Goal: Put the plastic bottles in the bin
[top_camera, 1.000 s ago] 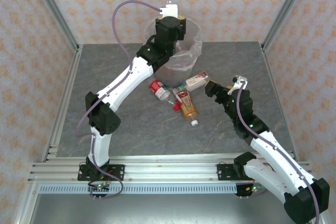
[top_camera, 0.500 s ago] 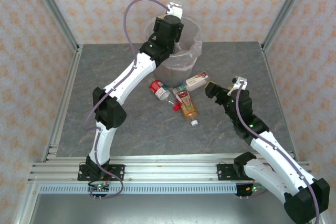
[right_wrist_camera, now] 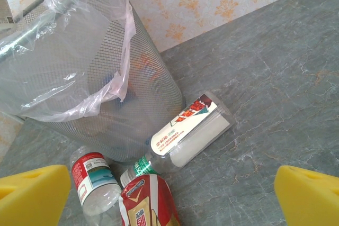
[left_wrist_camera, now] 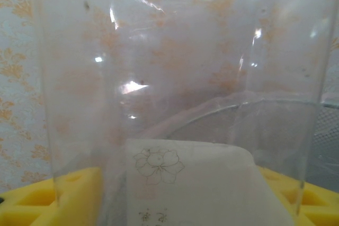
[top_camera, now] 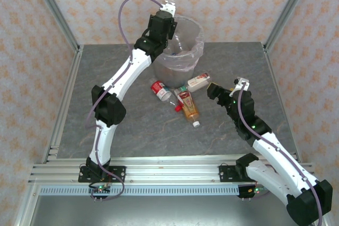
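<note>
Bottle [left_wrist_camera: 175,104] clamped in left gripper [left_wrist_camera: 175,199] — by bin [top_camera: 197,39] rim.

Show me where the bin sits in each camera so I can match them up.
Top camera: bin, top centre.
Left wrist: its mesh wall at the right edge, behind the held clear bottle.
Right wrist: upper left, bottles lying at its foot.
Shared landmark: the orange-flowered wallpaper behind it.

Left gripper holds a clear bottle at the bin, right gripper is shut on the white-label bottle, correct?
No: the right gripper is open and empty; the right wrist view shows the white-label bottle lying on the table beside the bin. The rest holds.
</note>
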Available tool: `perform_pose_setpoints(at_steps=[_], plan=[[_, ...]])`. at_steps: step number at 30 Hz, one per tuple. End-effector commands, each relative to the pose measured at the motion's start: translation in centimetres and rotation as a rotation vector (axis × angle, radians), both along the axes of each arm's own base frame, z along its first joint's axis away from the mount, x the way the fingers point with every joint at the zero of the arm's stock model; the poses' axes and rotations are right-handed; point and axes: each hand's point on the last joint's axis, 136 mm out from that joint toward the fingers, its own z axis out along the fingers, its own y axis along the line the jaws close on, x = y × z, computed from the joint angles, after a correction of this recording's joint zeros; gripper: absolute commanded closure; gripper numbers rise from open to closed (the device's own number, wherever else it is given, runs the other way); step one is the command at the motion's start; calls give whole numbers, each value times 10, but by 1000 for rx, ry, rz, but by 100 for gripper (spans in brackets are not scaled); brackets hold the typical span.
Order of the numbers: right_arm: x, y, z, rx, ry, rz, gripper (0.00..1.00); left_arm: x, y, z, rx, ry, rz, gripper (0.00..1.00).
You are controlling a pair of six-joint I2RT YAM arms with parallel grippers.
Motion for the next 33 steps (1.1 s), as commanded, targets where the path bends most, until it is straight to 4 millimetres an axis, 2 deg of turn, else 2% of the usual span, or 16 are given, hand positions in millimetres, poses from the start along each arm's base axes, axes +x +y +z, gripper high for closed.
perform_pose_setpoints(at_steps=[1, 4, 6, 9, 11, 17, 21, 33], plan=[[-1, -3, 8, 6, -14, -15, 1, 6, 6, 0, 0, -9, 32, 72], [-1, -2, 7, 10, -11, -13, 1, 9, 9, -6, 8, -5, 57, 59], [-1, -3, 7, 10, -9, -14, 1, 10, 10, -6, 4, -4, 66, 57], [-2, -3, 7, 11, -10, -14, 1, 9, 9, -5, -10, 1, 58, 47], [-1, -3, 7, 12, -9, -15, 1, 8, 9, -3, -19, 2, 57, 44], [-1, -3, 8, 14, -12, -16, 1, 7, 11, -6, -15, 16, 72, 42], [-2, -3, 6, 11, -7, -15, 1, 8, 13, -11, -14, 29, 91, 27], [-2, -4, 5, 10, -5, -16, 1, 6, 11, -5, -48, 32, 76, 12]])
